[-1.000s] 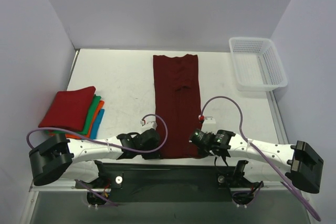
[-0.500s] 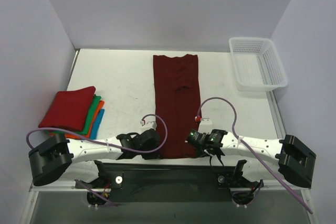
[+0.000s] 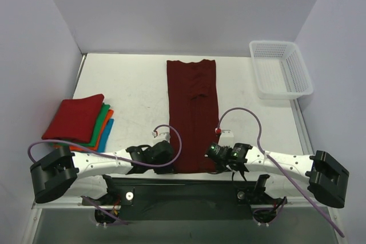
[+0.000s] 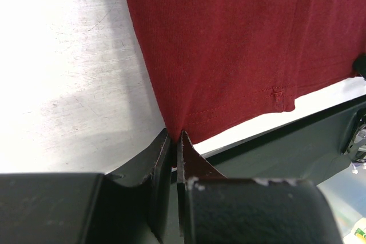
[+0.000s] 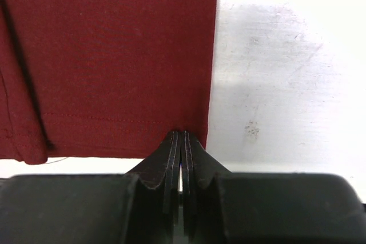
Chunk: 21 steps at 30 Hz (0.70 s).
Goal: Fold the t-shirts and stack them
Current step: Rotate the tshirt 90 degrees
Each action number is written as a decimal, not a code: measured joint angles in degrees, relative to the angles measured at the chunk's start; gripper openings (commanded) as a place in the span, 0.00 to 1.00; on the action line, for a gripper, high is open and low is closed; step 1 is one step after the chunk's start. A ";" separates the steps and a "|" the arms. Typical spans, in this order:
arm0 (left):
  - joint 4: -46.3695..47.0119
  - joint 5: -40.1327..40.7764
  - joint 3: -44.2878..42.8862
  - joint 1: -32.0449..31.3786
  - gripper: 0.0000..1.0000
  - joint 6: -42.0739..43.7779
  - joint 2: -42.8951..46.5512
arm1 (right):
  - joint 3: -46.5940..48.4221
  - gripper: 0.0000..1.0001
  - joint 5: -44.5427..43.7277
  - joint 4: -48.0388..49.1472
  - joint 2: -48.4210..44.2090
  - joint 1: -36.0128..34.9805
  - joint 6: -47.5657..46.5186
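The dark maroon t-shirt point(image 3: 191, 107) lies flat as a long narrow strip down the middle of the table, its hem at the near edge. My left gripper point(image 3: 172, 159) is shut on the hem's near-left corner, and cloth shows between its fingertips in the left wrist view point(image 4: 174, 136). My right gripper point(image 3: 213, 156) is shut at the hem's near-right corner, its tips on the shirt's edge point(image 5: 182, 135). The maroon cloth fills part of both wrist views point(image 4: 240, 38) point(image 5: 108, 55). A stack of folded shirts point(image 3: 80, 121), red on top of green, orange and blue, sits at the left.
A white plastic mesh basket point(image 3: 280, 70) stands at the back right corner. The table's near edge and the dark base rail point(image 3: 183, 184) run just on the near side of both grippers. Purple cables point(image 3: 240, 110) loop above each wrist. Walls close in on the left, back and right.
My right gripper shifted slightly left, then back right, along the hem's near-right corner, and its arm swung. The left gripper and the shirt stayed put.
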<state>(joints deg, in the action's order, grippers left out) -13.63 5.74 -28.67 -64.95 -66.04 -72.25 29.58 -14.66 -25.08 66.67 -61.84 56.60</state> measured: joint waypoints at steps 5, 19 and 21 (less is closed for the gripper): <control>-0.28 0.00 0.24 0.00 0.06 -0.24 0.44 | -1.22 0.00 0.15 -0.76 -3.63 0.48 0.00; -2.69 0.02 1.33 0.00 0.03 -0.87 2.99 | -4.20 0.00 0.15 -5.68 -11.85 1.55 0.44; -2.89 0.02 1.33 0.00 0.03 -0.87 3.08 | -4.35 0.00 0.15 -6.10 -12.61 1.55 0.46</control>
<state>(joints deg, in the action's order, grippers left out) -16.51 5.76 -27.33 -64.95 -66.92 -69.17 25.23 -14.50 -31.18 54.06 -60.29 57.06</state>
